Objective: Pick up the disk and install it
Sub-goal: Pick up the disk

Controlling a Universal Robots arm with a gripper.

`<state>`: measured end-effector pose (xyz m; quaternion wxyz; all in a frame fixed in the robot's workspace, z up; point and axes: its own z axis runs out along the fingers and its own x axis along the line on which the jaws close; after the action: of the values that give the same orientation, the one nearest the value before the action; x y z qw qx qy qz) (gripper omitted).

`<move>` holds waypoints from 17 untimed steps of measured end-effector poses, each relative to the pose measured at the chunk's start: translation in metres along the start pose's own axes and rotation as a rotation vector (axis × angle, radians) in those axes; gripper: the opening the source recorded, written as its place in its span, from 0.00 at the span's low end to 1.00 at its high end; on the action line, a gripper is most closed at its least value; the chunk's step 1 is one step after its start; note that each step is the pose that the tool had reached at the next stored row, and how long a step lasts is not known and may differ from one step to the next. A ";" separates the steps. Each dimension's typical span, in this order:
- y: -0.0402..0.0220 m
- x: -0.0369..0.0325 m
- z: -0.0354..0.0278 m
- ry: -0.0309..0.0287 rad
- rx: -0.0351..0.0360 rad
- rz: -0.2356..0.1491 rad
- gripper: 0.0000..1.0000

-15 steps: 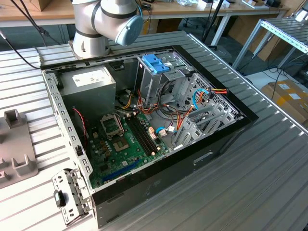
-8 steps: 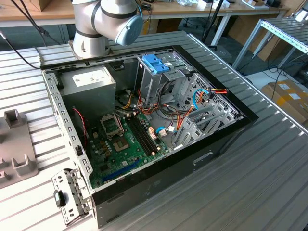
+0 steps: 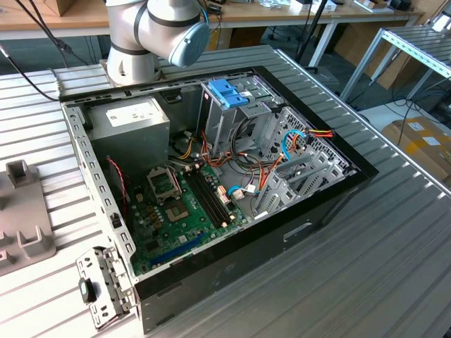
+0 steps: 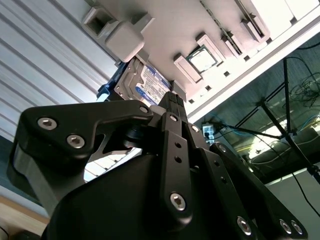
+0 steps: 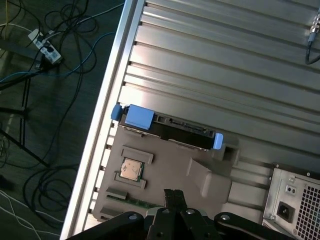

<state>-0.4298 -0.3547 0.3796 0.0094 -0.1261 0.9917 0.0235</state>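
Observation:
The disk (image 5: 172, 129) stands on its long edge at the far edge of a grey fixture plate (image 5: 165, 165). It has a dark body, with light blue carrier tabs at both ends. In the second wrist view the disk (image 4: 142, 82) shows its labelled face just beyond the fingertips. My gripper (image 5: 173, 195) hovers over the fixture plate, short of the disk and not touching it. Its fingers are shut together with nothing between them. The black gripper (image 4: 172, 99) body takes up the foreground of the second wrist view.
An open computer case (image 3: 211, 296) sits mid-table, with a darker blue latch piece (image 3: 229, 91) on its drive cage. The case's rear corner (image 5: 295, 205) is near the fixture. A processor chip (image 5: 132, 170) rests on the plate. The table edge (image 5: 107, 100) drops to cables on the floor.

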 end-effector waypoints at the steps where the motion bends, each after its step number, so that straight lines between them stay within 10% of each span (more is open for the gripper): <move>1: 0.0000 0.0000 0.0000 0.0003 -0.0002 -0.007 0.11; 17: 0.0000 0.0000 0.0000 0.0038 -0.0021 -0.086 0.11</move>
<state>-0.4298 -0.3547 0.3797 0.0083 -0.1687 0.9853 0.0239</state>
